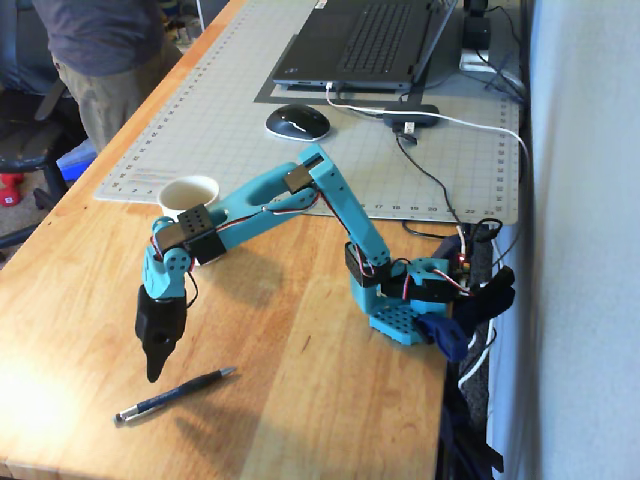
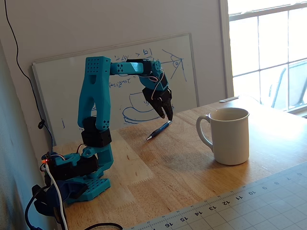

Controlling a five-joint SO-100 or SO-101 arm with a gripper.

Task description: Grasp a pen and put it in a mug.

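The pen (image 1: 175, 393) lies flat on the wooden table near its front edge in a fixed view, and shows as a dark stick (image 2: 159, 130) in front of the whiteboard in the other. My gripper (image 1: 153, 372) hangs pointing down just above and left of the pen's middle, not touching it; its fingers seem to taper to one point here but are slightly open with nothing held. In the other fixed view the gripper (image 2: 168, 116) hovers just above the pen. The cream mug (image 2: 230, 136) stands upright; the arm's wrist partly covers the mug (image 1: 188, 190).
A cutting mat (image 1: 240, 120) carries a laptop (image 1: 370, 45) and a mouse (image 1: 297, 122) beyond the mug. Cables (image 1: 440, 180) run to the arm's base (image 1: 400, 300). A whiteboard (image 2: 72, 91) leans on the wall. A person (image 1: 95, 50) stands at the table's far left.
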